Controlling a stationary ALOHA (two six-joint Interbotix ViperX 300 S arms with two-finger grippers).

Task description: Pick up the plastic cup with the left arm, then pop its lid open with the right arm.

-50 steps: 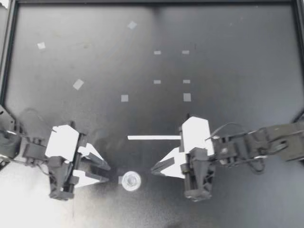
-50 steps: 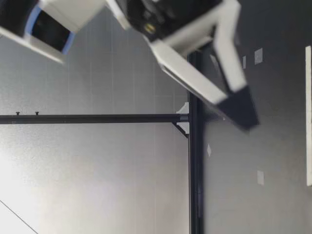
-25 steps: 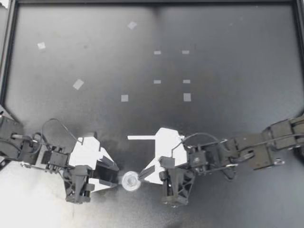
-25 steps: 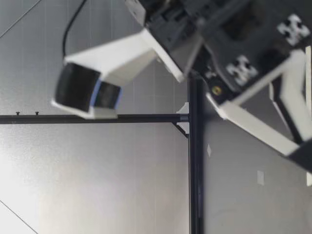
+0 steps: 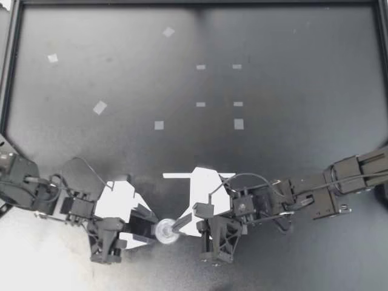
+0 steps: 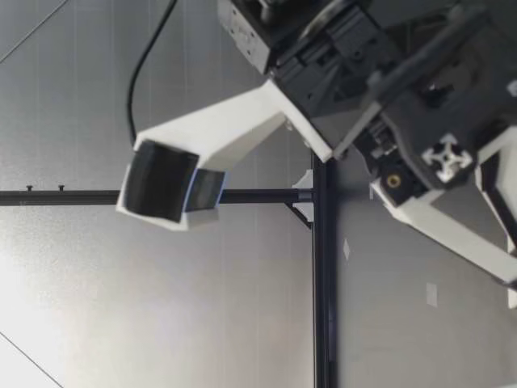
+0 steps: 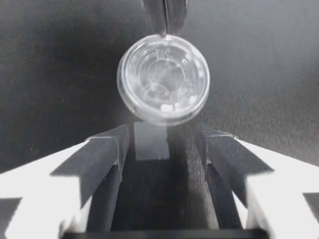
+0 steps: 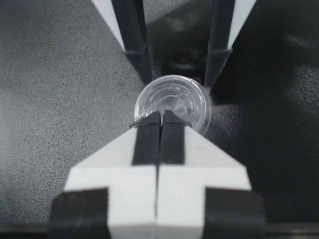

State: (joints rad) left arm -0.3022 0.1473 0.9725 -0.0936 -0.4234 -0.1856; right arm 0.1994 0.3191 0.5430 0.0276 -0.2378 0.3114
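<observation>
So: a small clear round cup (image 5: 166, 231) with concentric rings sits on the black table (image 5: 291, 91) near its front edge, between both grippers. My left gripper (image 5: 145, 228) is spread wide, tips just beside the cup, gripping nothing. My right gripper (image 5: 180, 225) is pinched closed and empty, tips at the rim. A white strip (image 5: 179, 176) lies just behind.

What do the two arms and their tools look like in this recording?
The left arm and right arm are black and jointed, with thin black cables looping near the wrists. The left tool and right tool have white, wedge-shaped fingers faced with black pads.
</observation>
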